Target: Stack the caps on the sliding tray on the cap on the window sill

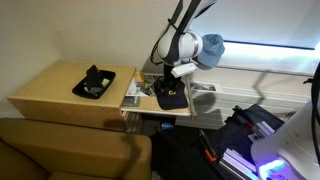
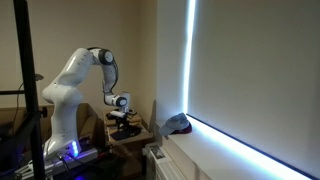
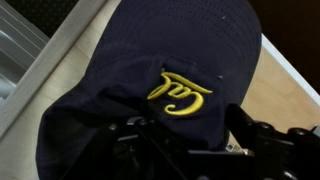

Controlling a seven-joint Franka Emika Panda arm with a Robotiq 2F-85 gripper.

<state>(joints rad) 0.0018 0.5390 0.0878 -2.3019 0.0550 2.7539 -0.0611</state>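
A navy cap (image 3: 150, 70) with yellow script lettering lies on the pale wooden sliding tray (image 3: 288, 92), and it fills the wrist view. My gripper (image 3: 190, 138) is low over it, open, with the cap's front fabric between the two black fingers (image 3: 252, 135). In an exterior view the gripper (image 1: 178, 72) hangs just above this cap (image 1: 168, 98) on the tray (image 1: 133, 96). A light blue cap (image 1: 211, 49) rests on the window sill (image 1: 262, 78). In an exterior view it (image 2: 177, 121) sits on a dark reddish cap (image 2: 184, 129) that is mostly covered.
A small black tray (image 1: 93, 82) with items lies on the wooden table (image 1: 45, 92). A brown sofa (image 1: 70, 152) stands in front. Equipment with a purple light (image 1: 262, 148) is beside the tray. The robot base (image 2: 62, 115) stands near a dark pole (image 2: 25, 80).
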